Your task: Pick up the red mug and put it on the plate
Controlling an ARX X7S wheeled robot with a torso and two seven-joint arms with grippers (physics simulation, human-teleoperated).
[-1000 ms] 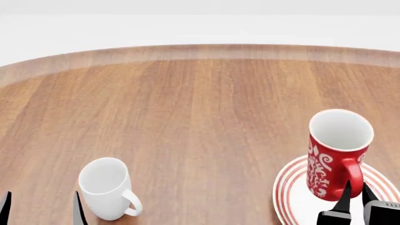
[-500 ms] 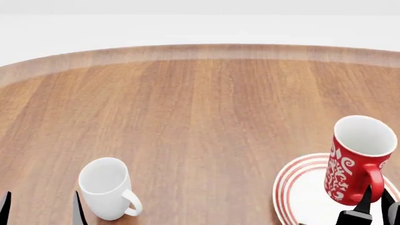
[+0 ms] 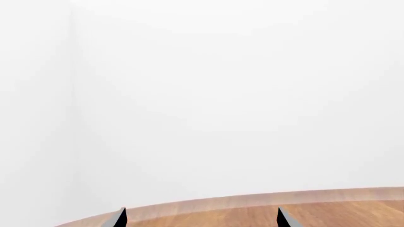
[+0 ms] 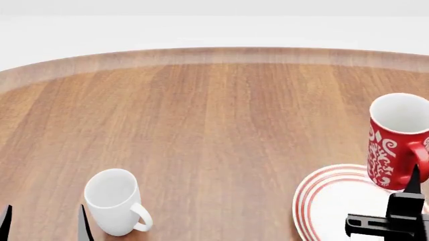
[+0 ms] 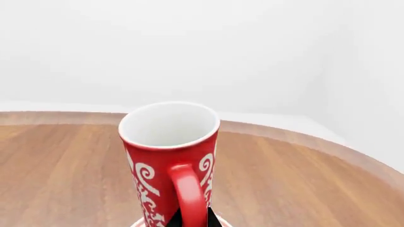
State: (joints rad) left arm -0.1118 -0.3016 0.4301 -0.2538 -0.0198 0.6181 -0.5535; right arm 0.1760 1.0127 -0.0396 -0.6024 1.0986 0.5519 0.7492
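The red mug [image 4: 397, 140] stands upright in my right gripper [image 4: 410, 193], with its handle [image 5: 188, 194] turned toward me. My fingers close on that handle: in the right wrist view a dark fingertip shows on each side of the handle's lower end. The mug's white inside faces up and its swirly white pattern shows on the red body.

The mug is over the far right part of the plate [image 4: 328, 201]. Its base sits at the plate's red-ringed rim in the head view. I cannot tell whether the base touches the plate or hangs just above it. The plate lies flat on the wooden table [image 4: 214, 125], near its front right area.

A plain white mug [image 4: 115, 202] stands upright on the table, well apart from the plate, toward my left. Its handle points toward the right.

My left gripper [image 4: 44, 221] is at the bottom left edge of the head view. Its two fingertips are spread wide apart and hold nothing.
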